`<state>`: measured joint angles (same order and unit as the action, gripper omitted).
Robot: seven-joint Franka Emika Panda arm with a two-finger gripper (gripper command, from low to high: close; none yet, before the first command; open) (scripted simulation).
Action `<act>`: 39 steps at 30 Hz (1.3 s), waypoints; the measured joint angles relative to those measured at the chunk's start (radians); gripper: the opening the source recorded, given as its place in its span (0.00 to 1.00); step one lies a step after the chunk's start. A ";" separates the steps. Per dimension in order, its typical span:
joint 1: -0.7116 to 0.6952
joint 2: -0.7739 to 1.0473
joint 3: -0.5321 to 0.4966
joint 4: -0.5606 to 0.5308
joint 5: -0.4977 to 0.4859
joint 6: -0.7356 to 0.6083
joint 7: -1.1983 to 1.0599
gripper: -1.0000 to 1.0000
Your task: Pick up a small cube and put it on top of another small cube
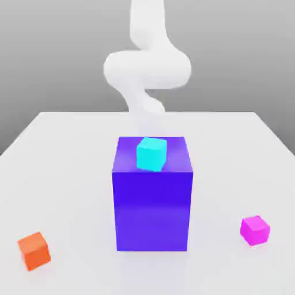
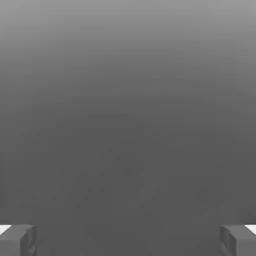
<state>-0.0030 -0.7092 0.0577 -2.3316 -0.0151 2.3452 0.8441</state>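
Since the small cubes look like plain solid blocks with flat faces and sharp edges, I judge them light and stiff, not fragile, and perhaps a little slippery for metal fingers. I would take one by two opposite side faces, near its middle, with the fingers coming straight down.

From the hand view, the gripper (image 2: 128,241) is released: its two fingertips (image 2: 17,240) stand wide apart at the edges of the picture, with nothing between them, only grey background.

On the white table (image 1: 69,161) I count three small cubes. A cyan cube (image 1: 152,153) sits on top of the big blue block (image 1: 152,199), near the front edge of that top face and turned a little. An orange cube (image 1: 34,250) lies on the table near the camera at the exterior view's left. A pink cube (image 1: 254,230) lies near the camera at the exterior view's right. The orange and pink ones are well apart from each other, with the blue block between them.

The white arm (image 1: 147,69) rises at the far side, behind the blue block. I think this tall block is the main obstacle: to reach the orange or pink cube the hand must pass over or around it. The cyan cube is raised and free on all sides, so it seems the easiest to grasp, but a careless push may knock it off the edge.
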 joint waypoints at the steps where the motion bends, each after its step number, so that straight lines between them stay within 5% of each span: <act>1: -0.002 0.039 0.025 -0.014 -0.007 0.020 0.019 0.50; 14: 0.028 0.512 0.297 -0.178 -0.137 0.254 0.286 0.50; 23: 0.161 0.835 0.380 -0.291 -0.206 0.417 0.454 0.50; 31: 0.327 1.076 0.197 -0.257 -0.408 0.582 0.627 0.50; 32: 0.344 1.092 0.177 -0.253 -0.424 0.595 0.639 0.00; 39: 0.342 1.090 0.179 -0.253 -0.424 0.595 0.639 0.00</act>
<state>0.3392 0.3812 0.2368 -2.5850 -0.4387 2.9401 1.4832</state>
